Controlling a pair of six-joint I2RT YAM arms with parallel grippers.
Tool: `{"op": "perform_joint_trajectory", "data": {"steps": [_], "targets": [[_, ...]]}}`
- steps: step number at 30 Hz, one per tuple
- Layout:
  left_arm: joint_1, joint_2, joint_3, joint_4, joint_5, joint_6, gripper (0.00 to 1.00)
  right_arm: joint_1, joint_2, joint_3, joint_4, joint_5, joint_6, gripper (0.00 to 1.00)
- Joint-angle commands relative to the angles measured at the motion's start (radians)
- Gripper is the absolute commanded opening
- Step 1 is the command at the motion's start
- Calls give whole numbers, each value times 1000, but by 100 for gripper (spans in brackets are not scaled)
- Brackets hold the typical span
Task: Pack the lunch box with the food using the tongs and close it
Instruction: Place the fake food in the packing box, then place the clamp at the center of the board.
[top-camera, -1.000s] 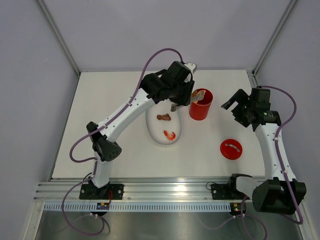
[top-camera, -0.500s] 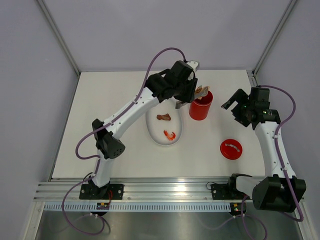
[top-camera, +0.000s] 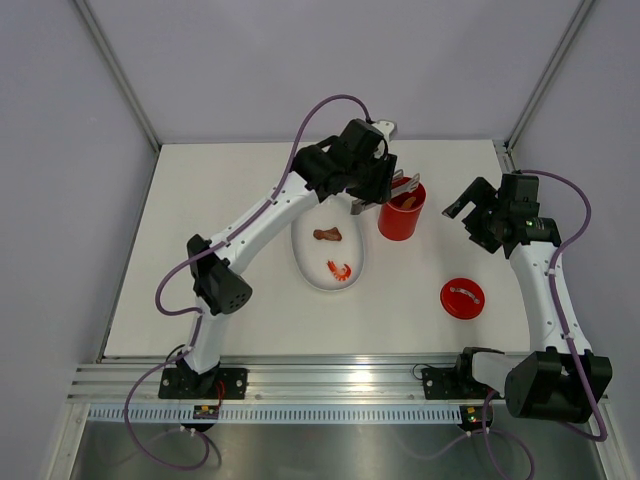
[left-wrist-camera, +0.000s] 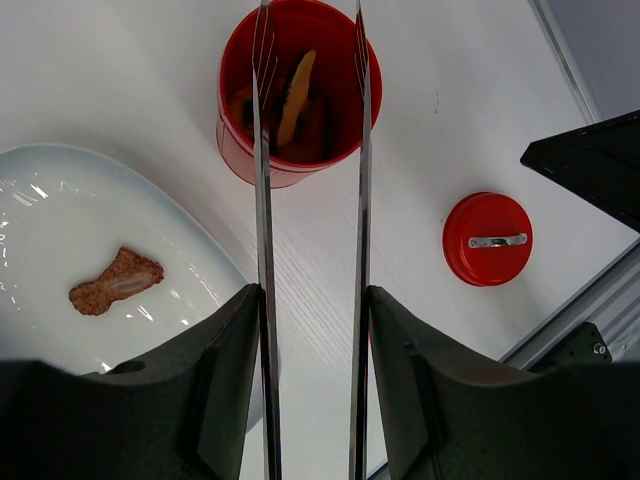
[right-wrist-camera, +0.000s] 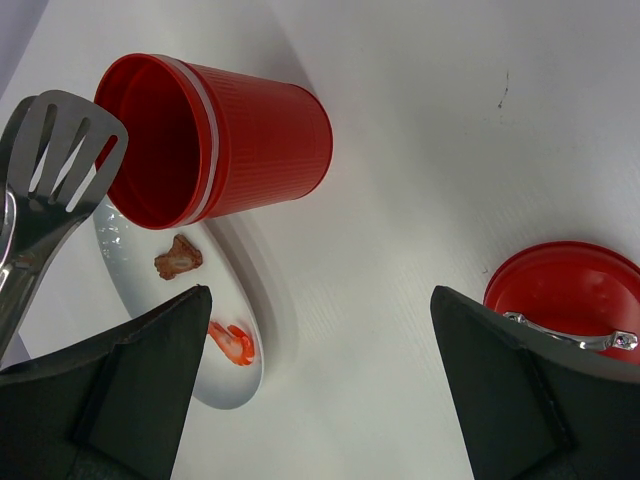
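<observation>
My left gripper (left-wrist-camera: 312, 290) is shut on the tongs (left-wrist-camera: 263, 250). Their two silver arms stand apart over the open mouth of the red lunch box (left-wrist-camera: 240, 150), with nothing between the tips (top-camera: 405, 183). An orange food piece (left-wrist-camera: 295, 85) lies inside the lunch box with other pieces. A brown piece (top-camera: 327, 235) and an orange shrimp (top-camera: 339, 269) lie on the white plate (top-camera: 310, 275). The red lid (top-camera: 462, 298) lies flat on the table to the right. My right gripper (top-camera: 465, 208) hangs open and empty, right of the lunch box (right-wrist-camera: 260, 130).
The white oval plate (left-wrist-camera: 60, 200) sits just left of the lunch box (top-camera: 401, 220). The lid (right-wrist-camera: 570, 290) has a metal handle on top. Grey walls enclose the table, and a rail runs along its near edge.
The tongs have spread apart over the lunch box. The food piece they held above the rim now lies inside. The right arm has not moved.
</observation>
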Motion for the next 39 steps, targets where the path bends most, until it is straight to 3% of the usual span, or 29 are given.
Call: {"op": "perform_joint_trajectory", "data": {"steps": [1, 5, 10, 15, 20, 24, 30, 39], "targets": [[-2, -14, 15, 53, 28, 11, 49, 9, 1, 43, 1, 16, -12, 99], [0, -22, 14, 52, 32, 11, 46, 9, 1, 43, -2, 16, -10, 100], [-2, -69, 4, 50, 22, 17, 23, 9, -5, 41, -2, 18, -10, 100], [18, -201, -86, 44, -75, 46, 8, 9, -2, 38, 0, 16, -13, 100], [119, -351, -311, 84, -164, 40, 7, 9, -5, 35, 0, 21, -16, 99], [286, -463, -532, 135, -178, 19, 8, 9, -9, 27, 0, 21, -21, 100], [427, -511, -790, 243, -195, -7, 12, 9, -20, 12, -6, 22, -22, 100], [460, -531, -1060, 486, -288, -50, 26, 9, -29, -14, -29, 25, -38, 99]]}}
